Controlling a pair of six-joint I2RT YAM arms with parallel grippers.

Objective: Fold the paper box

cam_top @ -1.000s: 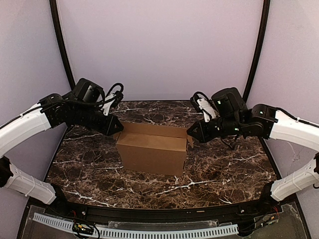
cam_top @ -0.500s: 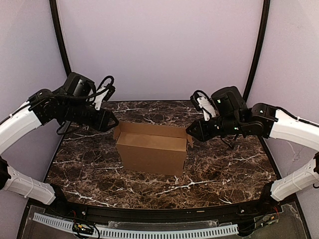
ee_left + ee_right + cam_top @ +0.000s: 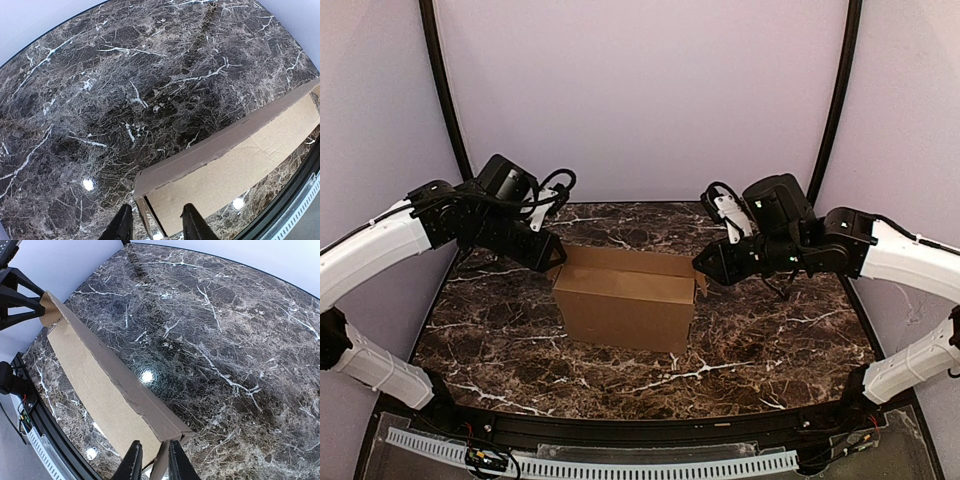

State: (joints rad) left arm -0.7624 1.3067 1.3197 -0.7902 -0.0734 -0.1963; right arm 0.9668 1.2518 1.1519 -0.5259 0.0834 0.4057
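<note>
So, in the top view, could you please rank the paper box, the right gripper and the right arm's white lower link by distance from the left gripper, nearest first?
1. paper box, its left end right at the left gripper.
2. right gripper, at the box's right end.
3. white lower link, at the view's lower right.

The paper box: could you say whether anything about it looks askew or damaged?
No tear shows. The paper box stands with one long flap folded down over its top and both end flaps splayed outward; its long top edge looks slightly wavy.
</note>
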